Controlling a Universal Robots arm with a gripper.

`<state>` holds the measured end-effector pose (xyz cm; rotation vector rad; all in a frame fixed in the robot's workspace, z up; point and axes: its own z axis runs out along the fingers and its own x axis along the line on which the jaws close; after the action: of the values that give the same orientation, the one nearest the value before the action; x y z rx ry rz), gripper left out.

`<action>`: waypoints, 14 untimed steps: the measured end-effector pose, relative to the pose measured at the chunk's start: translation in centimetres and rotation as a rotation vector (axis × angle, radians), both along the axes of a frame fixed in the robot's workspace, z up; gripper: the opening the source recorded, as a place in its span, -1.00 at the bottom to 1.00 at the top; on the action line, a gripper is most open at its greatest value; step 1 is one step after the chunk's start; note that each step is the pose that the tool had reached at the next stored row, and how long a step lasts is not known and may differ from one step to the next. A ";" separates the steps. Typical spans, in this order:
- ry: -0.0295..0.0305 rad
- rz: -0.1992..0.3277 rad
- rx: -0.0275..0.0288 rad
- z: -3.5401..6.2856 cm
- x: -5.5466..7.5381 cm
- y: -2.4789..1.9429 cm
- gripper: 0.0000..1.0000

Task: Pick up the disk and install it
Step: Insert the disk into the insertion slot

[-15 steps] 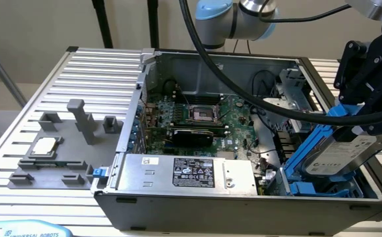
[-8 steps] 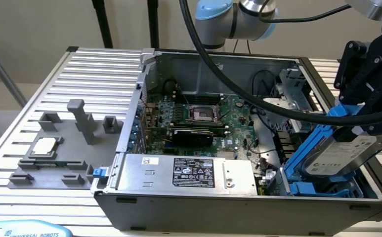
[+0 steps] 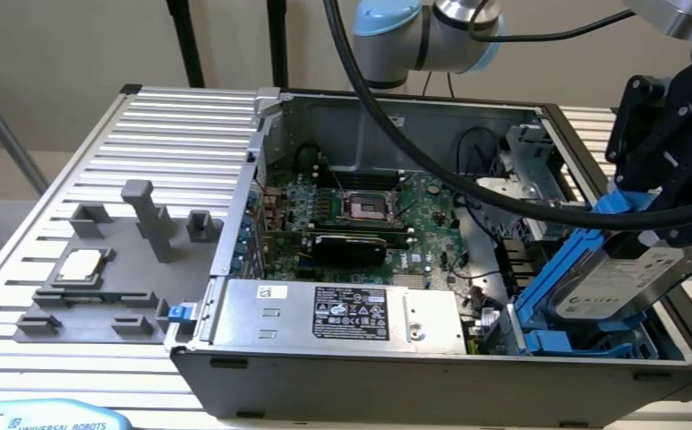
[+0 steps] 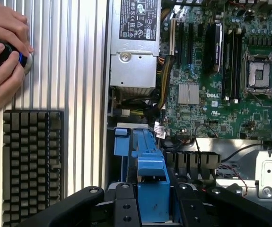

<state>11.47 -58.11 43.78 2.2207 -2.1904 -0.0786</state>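
My gripper (image 3: pixel 670 219) hangs over the open computer case (image 3: pixel 441 363), on the exterior view's right, shut on the disk (image 3: pixel 618 279). The disk is a silver-grey drive with a white label in a bright blue carrier. It is tilted, and its lower end reaches down into the blue drive bay (image 3: pixel 557 340) at the case's front corner. In the wrist view the blue carrier (image 4: pixel 152 182) sits clamped between the black fingers (image 4: pixel 81 203) of the gripper (image 4: pixel 152 210), above the blue bay rails (image 4: pixel 126 156).
A grey power supply (image 3: pixel 339 313) with a black label lies beside the bay, with the motherboard (image 3: pixel 358 215) behind it. A small silver chip (image 3: pixel 80 266) rests on grey fixtures on the ribbed table (image 3: pixel 178 134). A person's hands (image 4: pixel 1 61) hold a black knob near a keyboard (image 4: pixel 31 161).
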 end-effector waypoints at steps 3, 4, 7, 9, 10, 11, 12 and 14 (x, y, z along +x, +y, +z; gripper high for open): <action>-0.0019 0.000 -0.0002 -0.04 0.0 0.01 -0.35; -0.0026 0.000 -0.0002 -0.06 -0.1 0.00 -0.35; -0.0048 0.000 -0.0002 -0.16 -0.1 0.00 -0.35; -0.0054 0.000 -0.0003 -0.25 -0.1 0.01 -0.35; -0.0055 0.000 -0.0002 -0.31 -0.2 0.01 -0.35; -0.0057 0.000 -0.0003 -0.36 -0.2 0.00 -0.35; -0.0058 0.000 -0.0002 -0.42 -0.2 0.00 -0.35; -0.0057 0.000 -0.0003 -0.55 -0.3 0.01 -0.35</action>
<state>11.17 -58.10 43.24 2.2237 -2.1929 -0.0720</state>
